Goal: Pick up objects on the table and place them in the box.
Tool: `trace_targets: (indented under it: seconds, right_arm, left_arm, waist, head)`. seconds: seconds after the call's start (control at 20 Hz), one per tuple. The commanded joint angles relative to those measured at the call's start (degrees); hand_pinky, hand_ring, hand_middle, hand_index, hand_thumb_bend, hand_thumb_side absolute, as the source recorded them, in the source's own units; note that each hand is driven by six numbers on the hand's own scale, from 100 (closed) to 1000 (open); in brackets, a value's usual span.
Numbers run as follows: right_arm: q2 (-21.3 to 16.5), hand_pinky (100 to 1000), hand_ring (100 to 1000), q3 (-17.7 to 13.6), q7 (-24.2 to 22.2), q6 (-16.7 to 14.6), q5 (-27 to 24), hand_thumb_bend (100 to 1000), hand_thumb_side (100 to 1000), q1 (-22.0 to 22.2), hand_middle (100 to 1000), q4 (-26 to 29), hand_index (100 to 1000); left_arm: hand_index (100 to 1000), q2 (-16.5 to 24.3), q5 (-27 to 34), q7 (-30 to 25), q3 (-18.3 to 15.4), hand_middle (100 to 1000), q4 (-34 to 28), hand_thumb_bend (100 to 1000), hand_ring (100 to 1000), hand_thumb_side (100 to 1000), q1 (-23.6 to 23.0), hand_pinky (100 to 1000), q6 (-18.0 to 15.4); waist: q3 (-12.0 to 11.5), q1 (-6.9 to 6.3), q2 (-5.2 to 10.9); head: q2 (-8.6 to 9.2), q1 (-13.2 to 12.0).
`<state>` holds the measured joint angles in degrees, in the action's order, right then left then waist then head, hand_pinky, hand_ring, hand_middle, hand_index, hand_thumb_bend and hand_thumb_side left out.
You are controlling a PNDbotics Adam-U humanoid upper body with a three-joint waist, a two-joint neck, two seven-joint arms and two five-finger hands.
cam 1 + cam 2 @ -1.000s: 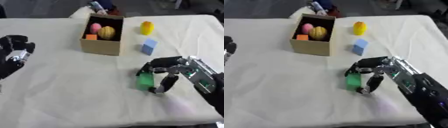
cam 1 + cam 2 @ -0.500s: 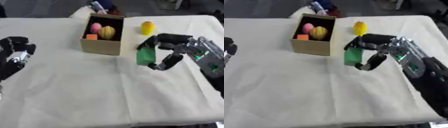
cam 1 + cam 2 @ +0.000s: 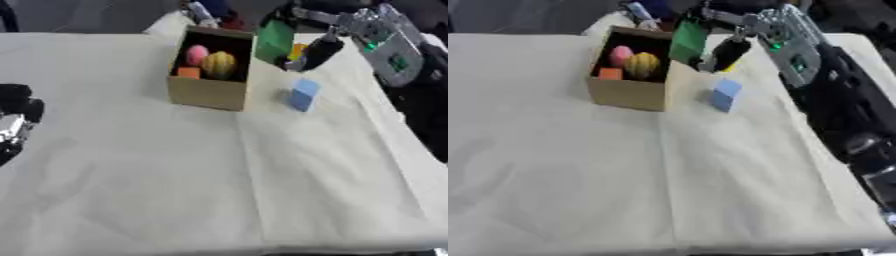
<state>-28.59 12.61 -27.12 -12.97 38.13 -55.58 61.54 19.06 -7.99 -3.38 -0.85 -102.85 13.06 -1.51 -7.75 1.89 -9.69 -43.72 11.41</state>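
A green cube-shaped block with a plain, smooth face is held upright in the air, just beside the right wall of an open cardboard box and level with its top edge. The robot's right hand, black with silver parts, has its fingers and thumb curled around the block, gripping it from above and from the right side.

The box is tan, roughly square, and stands on a table covered with a cream cloth. Inside it lie a pink rounded object, a yellow ridged rounded object and a small orange block.

A light blue cube sits on the cloth just to the right of the box. A bit of a yellow-orange object shows behind the right hand.

The robot's left hand shows at the left edge, well apart from the box; I cannot tell how its fingers are set.
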Motion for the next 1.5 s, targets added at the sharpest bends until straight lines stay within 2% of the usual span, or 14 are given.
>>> trace_targets:
  seconds: [0.05,0.25,0.35,0.4,0.45,0.5,0.65,0.9,1.15,1.35,1.5]
  right_arm:
    - [1.66,706,663,-4.04,4.44,0.50,6.05,131,134,-3.36,625,-7.95,829]
    - [4.84,712,691,-7.54,9.88,2.08,9.82,103,173,-6.08,679,-17.40,880]
    - [5.94,733,731,-8.72,12.82,3.23,11.44,148,304,-6.83,774,-20.89,935]
    - [6.40,762,768,-8.95,14.07,3.81,12.45,193,400,-7.08,847,-22.15,981]
    - [6.80,767,775,-9.06,15.09,4.27,13.48,205,420,-7.26,861,-23.00,991]
    - [7.09,796,809,-9.05,15.83,4.47,14.38,255,472,-7.36,917,-23.46,1000]
    - [7.35,814,832,-8.53,16.15,3.58,16.29,292,498,-7.21,958,-22.93,1000]
    - [6.35,852,878,-6.96,10.19,0.45,14.20,308,500,-6.48,990,-18.71,1000]
    - [2.96,859,888,-4.56,1.08,-2.28,7.96,299,465,-4.53,993,-10.92,1000]
    - [-1.54,869,902,-2.41,-6.46,-2.57,1.64,306,434,-1.23,1000,-3.81,1000]
    - [-3.93,875,911,-1.70,-10.79,-1.22,-0.48,318,435,1.17,1000,-1.04,1000]
  left_arm:
    - [725,-0.27,0.50,-0.63,0.42,656,-1.76,463,707,552,1.54,749,-0.68]
    - [725,-0.91,0.88,-1.29,1.03,656,-2.40,461,707,551,2.73,749,-0.81]
    - [726,-1.12,1.06,-1.63,1.36,655,-2.57,461,706,551,3.14,749,-0.79]
    - [726,-1.17,1.16,-1.71,1.44,654,-2.62,461,706,551,3.20,749,-0.75]
    - [726,-1.17,1.22,-1.76,1.48,654,-2.64,461,706,551,3.21,749,-0.70]
    - [726,-1.15,1.24,-1.78,1.48,654,-2.65,461,706,551,3.18,749,-0.66]
    - [727,-1.04,1.23,-1.75,1.38,654,-2.63,461,706,551,2.96,749,-0.56]
    - [728,-0.85,1.09,-1.80,1.29,654,-2.34,461,706,554,2.39,749,-0.41]
    - [728,-0.50,0.94,-1.57,0.87,653,-2.11,461,706,556,1.46,749,-0.38]
    - [730,0.02,0.68,-1.29,0.44,653,-1.94,461,707,556,0.63,750,-0.35]
    - [732,0.23,0.55,-1.30,0.35,654,-1.89,461,707,557,0.27,750,-0.38]
  waist:
    - [-1.08,0.65,-0.31]
    - [-3.18,0.54,-1.07]
    - [-4.01,0.42,-1.27]
    - [-4.28,0.36,-1.34]
    - [-4.44,0.31,-1.37]
    - [-4.52,0.29,-1.37]
    - [-4.31,0.33,-1.25]
    - [-2.64,0.43,-0.74]
    - [-0.07,0.33,-0.04]
    - [2.45,0.21,0.49]
    - [3.98,-0.02,0.97]
  head:
    - [1.02,2.95]
    - [1.62,5.70]
    - [1.78,6.92]
    - [1.82,7.31]
    - [1.79,7.57]
    - [1.71,7.74]
    - [1.50,7.73]
    - [1.17,7.38]
    - [0.49,6.57]
    - [-0.16,5.73]
    - [-0.37,5.34]
